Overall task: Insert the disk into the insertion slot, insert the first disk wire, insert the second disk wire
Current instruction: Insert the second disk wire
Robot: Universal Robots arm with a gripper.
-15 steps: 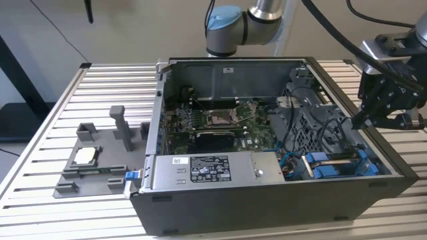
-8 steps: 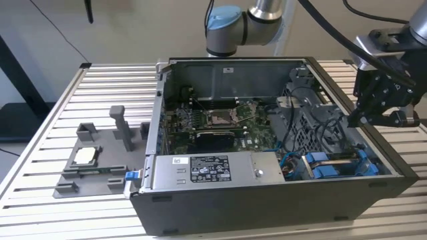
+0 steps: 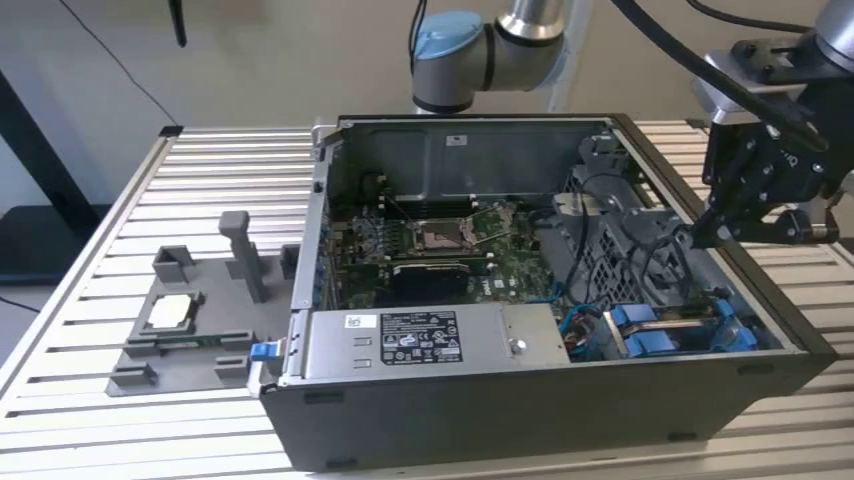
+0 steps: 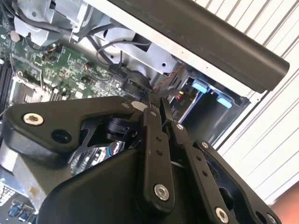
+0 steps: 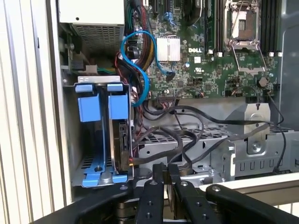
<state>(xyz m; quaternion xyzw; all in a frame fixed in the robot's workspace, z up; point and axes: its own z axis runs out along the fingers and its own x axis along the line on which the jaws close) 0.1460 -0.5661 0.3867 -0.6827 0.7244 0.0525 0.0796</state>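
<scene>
Grey arm point(image 3: 514, 25) with a blue-capped joint, up behind the far edge of the table point(image 3: 74, 320). Black wrist point(image 3: 767, 70) high near the table's edge on the exterior view's right. Black gripper point(image 3: 698, 237) hung below, tilted down and toward the exterior view's left. In both wrist views, two slim black fingers point(image 5: 152, 196) point(image 4: 152, 135) drawn close side by side, only a thin gap between; anything pinched there, impossible to tell.

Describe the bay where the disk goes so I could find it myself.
Start at the open computer case on the slatted table. Along its near wall sits a grey labelled power-supply box; to the exterior view's right of that is the insertion slot, a metal cage. Its bright blue plastic fittings set it apart from the green board.
</scene>
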